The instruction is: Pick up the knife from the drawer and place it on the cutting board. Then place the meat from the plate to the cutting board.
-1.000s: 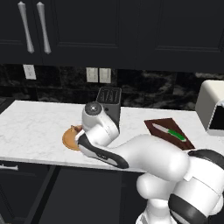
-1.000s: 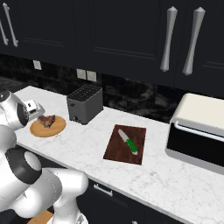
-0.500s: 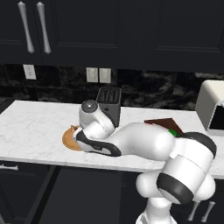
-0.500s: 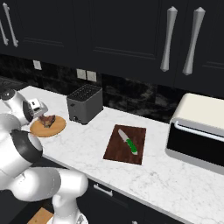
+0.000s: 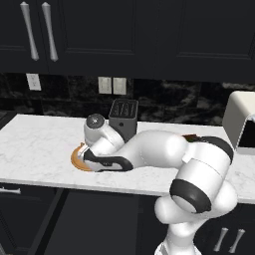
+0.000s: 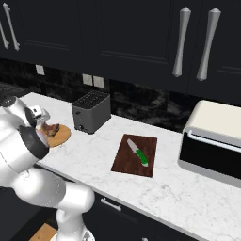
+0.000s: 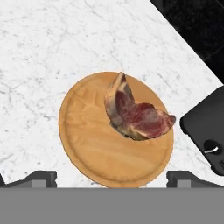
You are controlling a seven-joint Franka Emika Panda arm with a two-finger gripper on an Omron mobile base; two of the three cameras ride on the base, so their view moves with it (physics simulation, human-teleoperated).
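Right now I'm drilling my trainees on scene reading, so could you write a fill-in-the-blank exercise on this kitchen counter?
1. The green-handled knife lies on the dark brown rectangular ____.
2. The reddish-brown lump of meat rests on the round tan wooden ____.
3. The black slotted toaster stands between the plate and the ____.
4. The gripper's two dark fingers stand apart, so the gripper is ____.

Missing words: cutting board; plate; cutting board; open

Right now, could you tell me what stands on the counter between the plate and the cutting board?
The black toaster, seen in the right base view, stands between the plate and the cutting board, set slightly back.
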